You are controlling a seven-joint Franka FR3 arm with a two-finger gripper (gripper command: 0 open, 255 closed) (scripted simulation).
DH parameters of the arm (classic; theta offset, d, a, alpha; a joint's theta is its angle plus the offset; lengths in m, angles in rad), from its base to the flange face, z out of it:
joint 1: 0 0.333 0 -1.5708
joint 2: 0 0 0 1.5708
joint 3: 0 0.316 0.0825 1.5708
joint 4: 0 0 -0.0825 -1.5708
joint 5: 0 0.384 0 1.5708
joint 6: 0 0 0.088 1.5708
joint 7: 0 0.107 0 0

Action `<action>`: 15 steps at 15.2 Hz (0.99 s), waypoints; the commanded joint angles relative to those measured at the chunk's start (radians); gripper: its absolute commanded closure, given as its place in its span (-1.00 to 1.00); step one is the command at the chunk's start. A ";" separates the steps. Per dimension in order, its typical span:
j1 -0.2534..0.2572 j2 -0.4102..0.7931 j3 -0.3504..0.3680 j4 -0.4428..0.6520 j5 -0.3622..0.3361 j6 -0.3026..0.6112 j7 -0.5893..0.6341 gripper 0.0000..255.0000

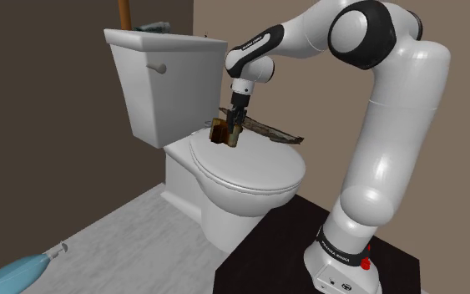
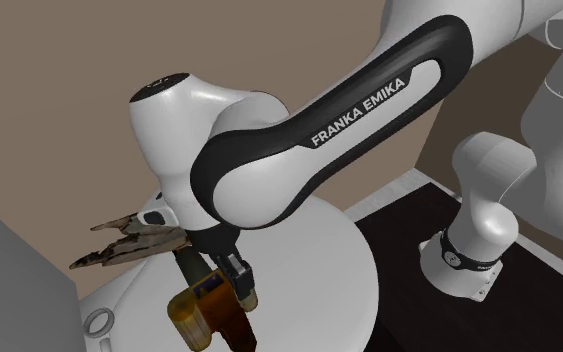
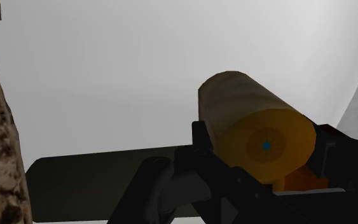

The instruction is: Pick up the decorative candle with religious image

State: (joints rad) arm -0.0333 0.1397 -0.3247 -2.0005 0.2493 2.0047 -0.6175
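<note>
- The candle (image 1: 219,131) is pictured clasped roughly upright between the fingers of the claw (image 1: 235,132), its amber end turned toward the wrist.
- It is held low over the toilet lid (image 1: 254,177).
- The grasp is judged made; a clear lift is left.

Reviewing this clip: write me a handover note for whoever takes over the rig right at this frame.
End effector: shut on the candle, which stands roughly upright between the fingers.
Candle: over the rear of the closed toilet lid, beside a brown mottled piece.
Done: grasp.
Left: lift it well clear. Whether it is already off the lid is unclear.
</note>
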 commanded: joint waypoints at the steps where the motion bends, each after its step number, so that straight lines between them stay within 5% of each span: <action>1: 0.000 -0.005 0.000 0.006 -0.003 -0.011 0.004 1.00; 15: 0.002 -0.065 -0.005 0.124 -0.038 -0.181 0.050 1.00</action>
State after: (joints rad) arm -0.0321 0.0807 -0.3293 -1.8882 0.2145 1.8392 -0.5722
